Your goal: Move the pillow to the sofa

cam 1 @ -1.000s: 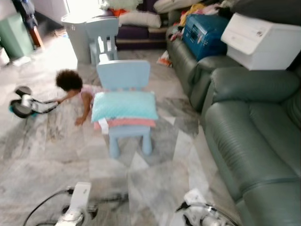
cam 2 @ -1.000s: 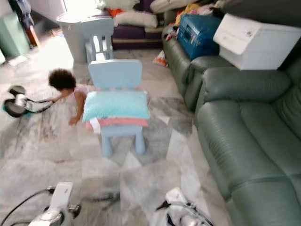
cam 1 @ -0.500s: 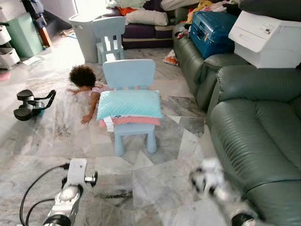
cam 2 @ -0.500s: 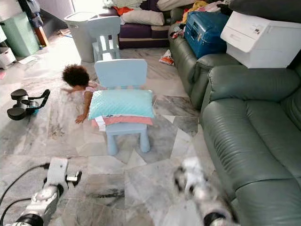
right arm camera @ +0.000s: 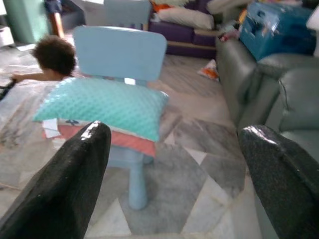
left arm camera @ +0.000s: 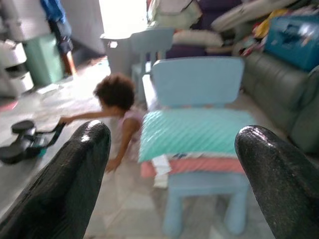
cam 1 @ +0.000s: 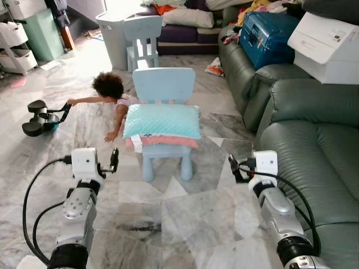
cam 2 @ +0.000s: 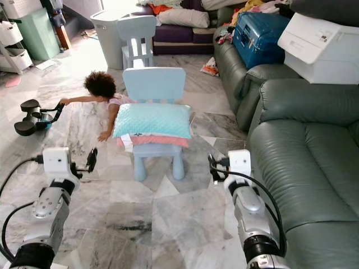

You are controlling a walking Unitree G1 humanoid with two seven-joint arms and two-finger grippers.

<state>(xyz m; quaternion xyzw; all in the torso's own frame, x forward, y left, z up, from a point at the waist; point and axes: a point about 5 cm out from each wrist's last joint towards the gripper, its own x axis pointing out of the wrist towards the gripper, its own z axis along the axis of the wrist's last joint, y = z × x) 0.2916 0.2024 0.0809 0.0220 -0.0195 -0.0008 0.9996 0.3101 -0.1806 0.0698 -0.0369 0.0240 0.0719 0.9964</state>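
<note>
Ahead of me, a quilted teal pillow (cam 1: 162, 121) rests on a pale blue plastic chair (cam 1: 162, 89); my left gripper (cam 1: 114, 159) and right gripper (cam 1: 231, 167) hover spread, empty, near it.

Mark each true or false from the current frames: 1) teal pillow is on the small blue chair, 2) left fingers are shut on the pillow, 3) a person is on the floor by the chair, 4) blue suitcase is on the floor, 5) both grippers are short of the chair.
1) The teal pillow lies on the small blue chair: true; it sits on top of a pink cushion.
2) The left gripper is shut on the pillow: false; its fingers stand open and hold nothing.
3) A person is on the floor beside the chair: true.
4) The blue suitcase is on the floor: false; it rests on the green sofa.
5) Both grippers are short of the chair: true; the right gripper is open too.
</note>
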